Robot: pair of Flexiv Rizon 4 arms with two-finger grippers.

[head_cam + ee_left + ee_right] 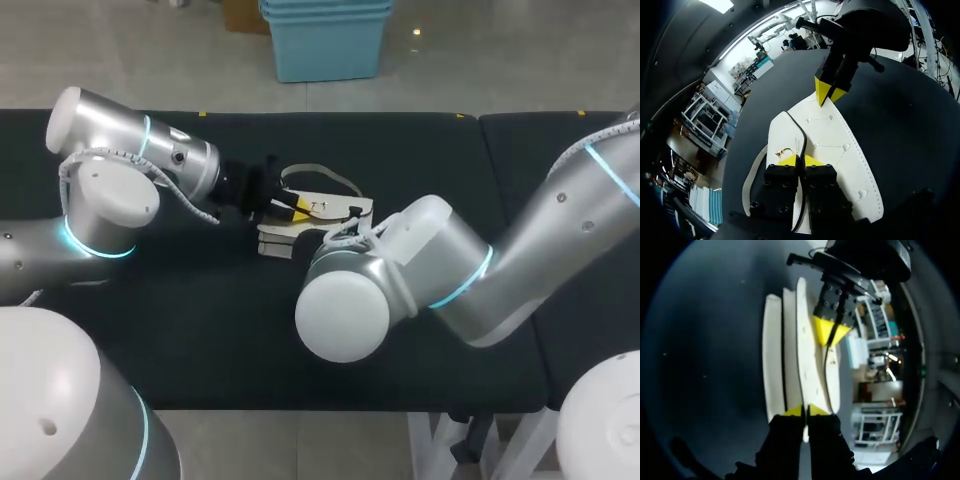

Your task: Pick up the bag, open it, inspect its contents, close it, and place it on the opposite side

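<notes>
A white bag [278, 243] with a black-trimmed flap and a pale strap [322, 176] is held between my two grippers at mid table. In the left wrist view my left gripper [800, 161] is shut on the near edge of the bag's flap [840, 150], beside a small gold clasp [785, 151]. My right gripper [830, 93] pinches the far edge. In the right wrist view my right gripper [805, 411] is shut on one white panel of the bag [772, 350], with my left gripper [831, 333] gripping the other end. From the head view, the right arm's wrist [400, 250] hides its own fingertips.
The black table [200, 320] runs wide to either side of the bag, with a seam [480, 125] between two sections at the right. My left arm's elbow [110, 195] sits over the table's left part.
</notes>
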